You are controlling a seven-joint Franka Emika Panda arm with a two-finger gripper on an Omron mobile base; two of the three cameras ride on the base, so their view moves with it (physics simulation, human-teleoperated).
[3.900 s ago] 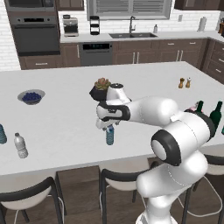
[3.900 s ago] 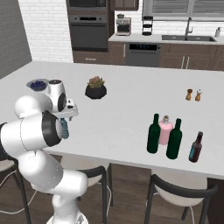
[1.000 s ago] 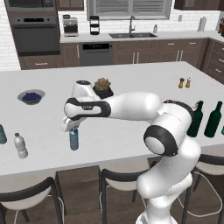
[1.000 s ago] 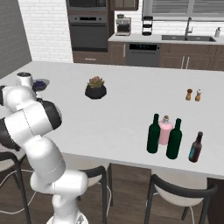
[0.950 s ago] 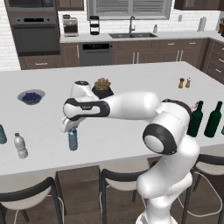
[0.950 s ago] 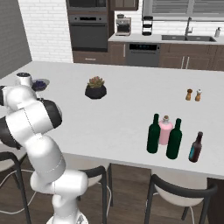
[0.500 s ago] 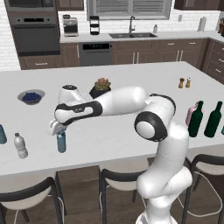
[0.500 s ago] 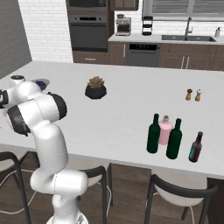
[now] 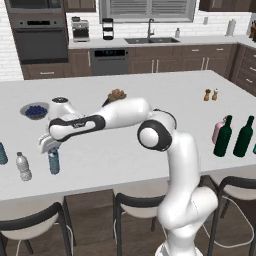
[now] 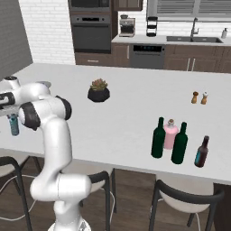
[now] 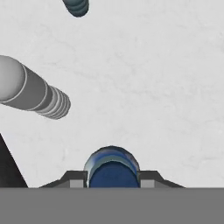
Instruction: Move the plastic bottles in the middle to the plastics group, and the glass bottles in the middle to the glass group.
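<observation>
Gripper [image 9: 51,148] pinching blue water bottle [image 9: 54,161] by cap, upright, low over table [image 9: 115,155] beside grey white-capped bottle [image 9: 23,166] (plastics group): likely placement spot.

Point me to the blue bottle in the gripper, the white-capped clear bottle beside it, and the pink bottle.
Blue bottle [image 9: 54,162]: left base view, on its body.
White-capped clear bottle [image 9: 23,168]: left base view, on its body.
Pink bottle [image 10: 170,135]: right base view, on its body.
</observation>
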